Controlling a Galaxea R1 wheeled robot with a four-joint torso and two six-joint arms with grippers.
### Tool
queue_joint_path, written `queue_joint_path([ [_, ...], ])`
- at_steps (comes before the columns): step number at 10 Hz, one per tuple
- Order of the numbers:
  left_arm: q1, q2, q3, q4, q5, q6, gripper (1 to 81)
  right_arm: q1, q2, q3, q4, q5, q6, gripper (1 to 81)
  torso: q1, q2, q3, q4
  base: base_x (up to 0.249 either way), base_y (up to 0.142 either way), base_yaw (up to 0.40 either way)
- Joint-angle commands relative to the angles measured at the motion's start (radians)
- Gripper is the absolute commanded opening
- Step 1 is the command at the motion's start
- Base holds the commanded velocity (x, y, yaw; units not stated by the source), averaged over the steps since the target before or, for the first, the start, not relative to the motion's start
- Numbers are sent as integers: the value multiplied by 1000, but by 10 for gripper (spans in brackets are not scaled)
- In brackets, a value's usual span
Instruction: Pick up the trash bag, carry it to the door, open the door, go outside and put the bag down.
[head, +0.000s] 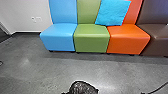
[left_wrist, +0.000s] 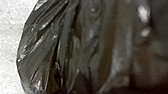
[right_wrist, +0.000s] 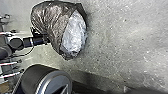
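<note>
Black plastic at my left arm, and a door to reach with it

The grey floor (head: 37, 67) spreads widest before me. Along its far edge, against the pale wall (head: 27, 17), runs a row of padded seats: a blue seat (head: 60, 37), a green seat (head: 91, 38), an orange seat (head: 128, 40) and a brown seat (head: 155, 41). The trash bag (right_wrist: 52, 21) is on my near side of that floor, apart from the row, its dark skin creased around a pale, crinkled patch. Whether its underside touches the floor I cannot tell. Smaller, a turquoise cushion (head: 112, 12) leans across the green and orange backs.

My left jaws (right_wrist: 46, 39) are at the bag's side, where the arm meets the plastic; whether they are clamped on it or apart I cannot tell. How my right jaws stand, I cannot tell either.

I judge this the carrying stretch, the door unopened. Thin film could stretch and tear if the load hangs from one pinched fold. A sharp turn could swing the bag into the seats' front edges or my own base; a low carry could scuff it open on the floor. At the door, reaching for the handle could jolt it loose.
</note>
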Motion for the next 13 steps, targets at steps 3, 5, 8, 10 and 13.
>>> queue_joint_path([
  [3, -65, -13, -14, 33, 31, -1, 10, 80, -49, 34, 31, -62, -5, 811, 0, 0, 0, 0, 0, 0, 0],
  [5, -65, -16, -14, 30, 34, -1, 10, 83, -43, 34, 31, -59, -2, 811, 0, 0, 0, 0, 0, 0, 0],
  [8, -50, -14, -14, 23, 29, -4, 10, 80, -38, 31, 31, -59, -5, 811, 0, 0, 0, 0, 0, 0, 0],
  [10, -47, -16, -12, 25, 31, -1, 10, 80, -35, 33, 31, -59, -5, 811, -65, 100, 0, 0, 0, 0, 0],
  [13, -47, -33, 17, 34, 43, 0, 10, 80, -29, 31, 31, -57, -11, 811, -103, 163, 0, 0, 0, 0, 0],
])
